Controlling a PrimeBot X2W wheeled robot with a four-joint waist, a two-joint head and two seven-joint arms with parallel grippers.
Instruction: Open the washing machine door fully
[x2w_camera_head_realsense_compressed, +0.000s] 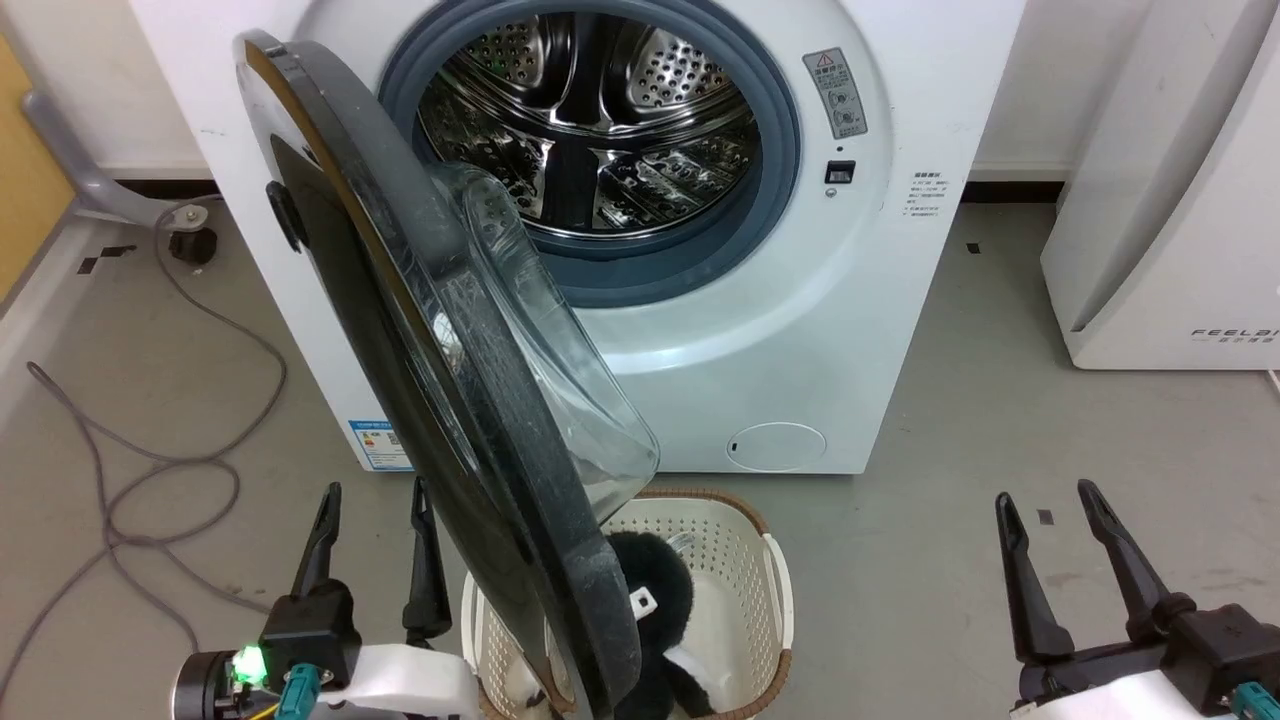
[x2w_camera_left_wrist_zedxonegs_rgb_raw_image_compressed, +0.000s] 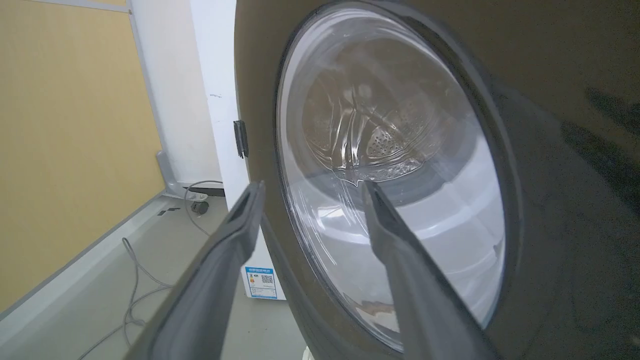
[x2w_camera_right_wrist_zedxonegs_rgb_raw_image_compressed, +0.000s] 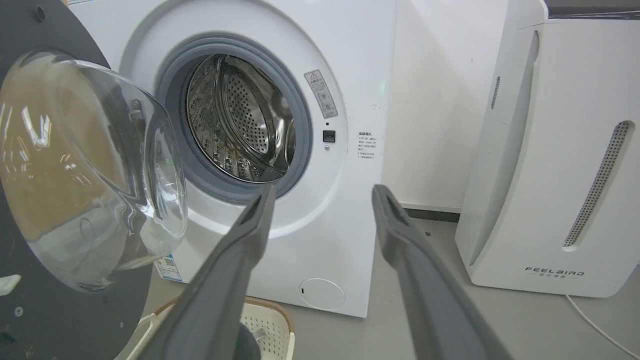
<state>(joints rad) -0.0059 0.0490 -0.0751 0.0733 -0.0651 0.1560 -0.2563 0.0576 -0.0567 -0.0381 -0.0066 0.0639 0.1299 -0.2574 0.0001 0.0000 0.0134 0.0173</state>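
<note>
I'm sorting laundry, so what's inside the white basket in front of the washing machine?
A black fuzzy item with a small white tag lies in the basket. The open washing machine door covers the basket's left part, so anything there is hidden.

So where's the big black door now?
In the head view the washing machine door stands open left of the drum, its lower edge over the white basket, beside the left hand.

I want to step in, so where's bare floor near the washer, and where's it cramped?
Bare floor lies between the washing machine and the white appliance, ahead of the right pincer. Cramped beneath the washing machine door, where the basket sits.
</note>
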